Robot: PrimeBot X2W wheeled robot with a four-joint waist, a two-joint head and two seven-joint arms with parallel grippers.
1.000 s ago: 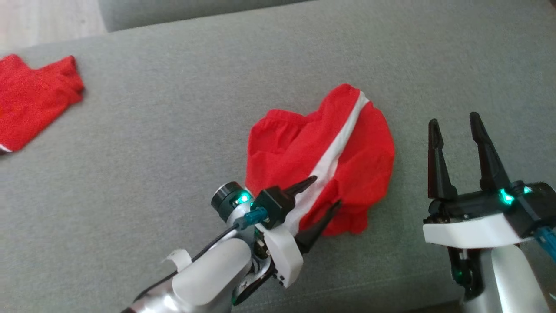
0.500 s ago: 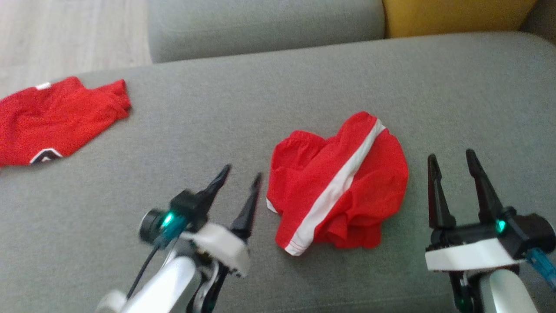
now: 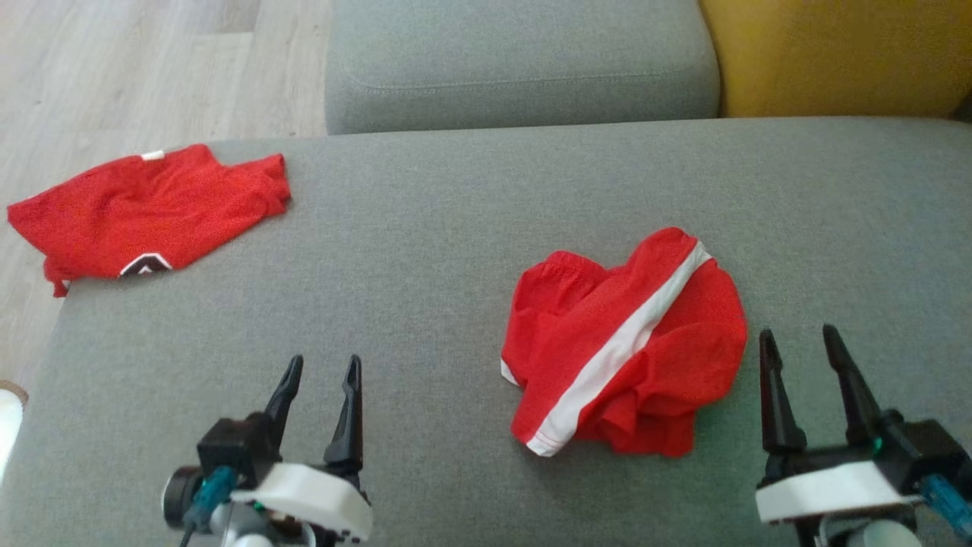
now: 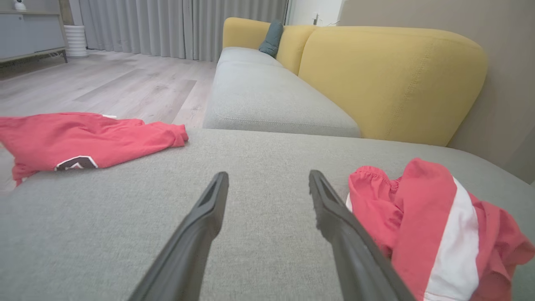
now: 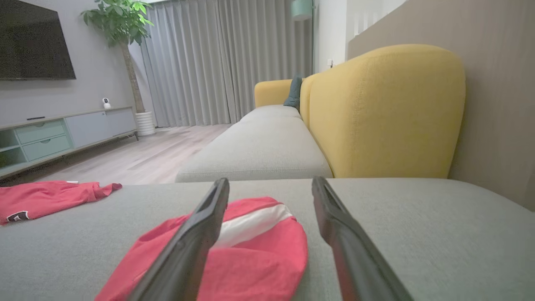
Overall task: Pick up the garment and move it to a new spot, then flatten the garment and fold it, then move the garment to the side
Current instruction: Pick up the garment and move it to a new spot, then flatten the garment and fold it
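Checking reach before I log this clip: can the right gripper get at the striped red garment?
Probably yes: the right gripper is open just beside the striped garment, with nothing lying between them.

From the head we look steeply down on the seat [image 3: 425, 251], with our left gripper [image 3: 325, 361] at the frame's lower left and right gripper [image 3: 797, 331] at lower right. Our wrist cameras sit low and close over the seat, each looking nearly level along its own fingers [image 4: 196, 234] toward the yellow backrest [image 4: 393, 79] at upper right. All three views share the shorts [image 3: 630, 342], right of centre from the head, lower right from the left wrist, lower centre from the right wrist, and the shirt [image 3: 144, 209] at the left edge.
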